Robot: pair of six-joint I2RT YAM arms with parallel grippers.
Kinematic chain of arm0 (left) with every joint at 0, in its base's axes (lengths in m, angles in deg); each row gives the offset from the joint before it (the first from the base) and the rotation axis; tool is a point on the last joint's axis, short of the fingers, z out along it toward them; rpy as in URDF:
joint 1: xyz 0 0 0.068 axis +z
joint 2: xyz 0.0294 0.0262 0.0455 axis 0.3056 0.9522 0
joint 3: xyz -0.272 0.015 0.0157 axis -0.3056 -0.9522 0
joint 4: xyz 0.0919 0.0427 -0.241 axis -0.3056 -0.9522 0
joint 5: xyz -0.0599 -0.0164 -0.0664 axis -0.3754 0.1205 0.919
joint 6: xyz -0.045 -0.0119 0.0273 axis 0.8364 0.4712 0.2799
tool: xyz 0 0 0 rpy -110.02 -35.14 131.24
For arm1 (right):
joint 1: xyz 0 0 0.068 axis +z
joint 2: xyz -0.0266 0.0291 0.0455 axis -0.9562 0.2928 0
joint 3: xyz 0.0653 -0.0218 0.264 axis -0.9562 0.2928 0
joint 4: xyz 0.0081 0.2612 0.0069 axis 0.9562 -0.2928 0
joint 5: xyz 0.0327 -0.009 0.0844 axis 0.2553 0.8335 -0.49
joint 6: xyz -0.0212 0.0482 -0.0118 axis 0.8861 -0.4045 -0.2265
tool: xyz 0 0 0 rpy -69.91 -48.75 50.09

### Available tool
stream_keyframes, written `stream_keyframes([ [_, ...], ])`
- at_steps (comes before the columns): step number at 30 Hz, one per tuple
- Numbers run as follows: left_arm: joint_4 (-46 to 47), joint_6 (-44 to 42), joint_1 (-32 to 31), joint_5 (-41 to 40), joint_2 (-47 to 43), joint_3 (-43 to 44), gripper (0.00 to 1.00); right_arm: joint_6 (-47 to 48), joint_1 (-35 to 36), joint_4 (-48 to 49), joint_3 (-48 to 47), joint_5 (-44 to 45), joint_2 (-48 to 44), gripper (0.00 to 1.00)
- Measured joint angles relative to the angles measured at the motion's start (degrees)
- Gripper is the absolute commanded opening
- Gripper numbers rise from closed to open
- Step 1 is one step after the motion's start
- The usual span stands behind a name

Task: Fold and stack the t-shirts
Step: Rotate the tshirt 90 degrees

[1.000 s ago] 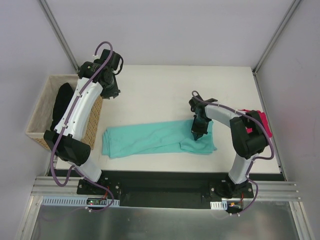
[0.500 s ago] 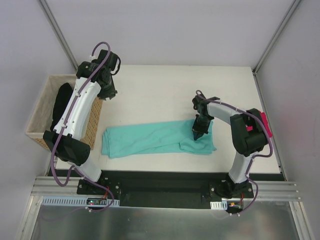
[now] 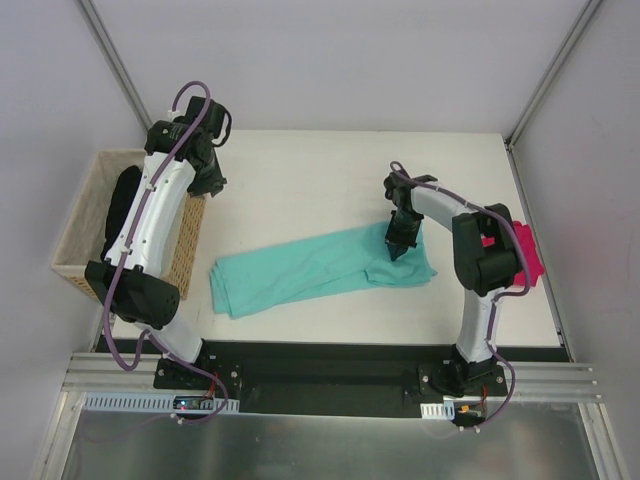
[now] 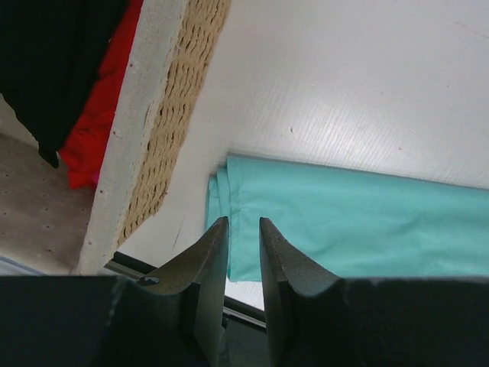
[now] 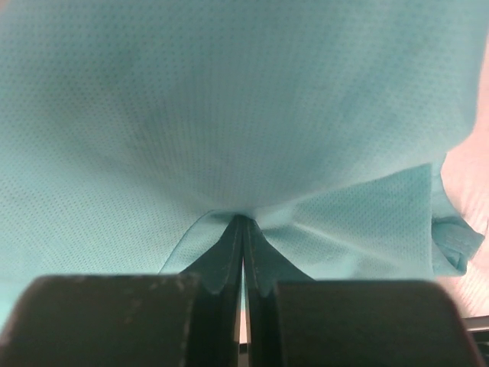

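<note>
Spanning the near middle of the counter (image 3: 330,170), the teal t-shirt (image 3: 290,275) lies as a long slanted band, seemingly half folded. A wicker basket (image 3: 78,215) of clothes stands at the left edge; the pink t-shirt (image 3: 527,262) waits at the right edge, well apart. Right fingers (image 5: 221,264) are clamped together on the teal cloth's right end, probably to drag it square. Left fingers (image 4: 210,252), slightly apart and empty, hover beside the basket.

A wicker basket (image 3: 188,255) sits against the white table's (image 3: 320,180) left edge. Inside the basket lie black cloth (image 3: 122,210) and red cloth (image 4: 95,130).
</note>
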Motion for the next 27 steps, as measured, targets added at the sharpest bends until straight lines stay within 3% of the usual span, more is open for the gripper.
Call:
stream_keyframes([
  [10,0.0,-0.6,1.5,0.0,2.3,2.6,0.23,5.4,-1.9,-0.3,-10.4,6.4,4.8,0.01],
  [27,-0.3,-2.7,4.5,0.2,6.4,6.0,0.23,11.1,-3.8,0.8,-25.3,6.5,14.5,0.01],
])
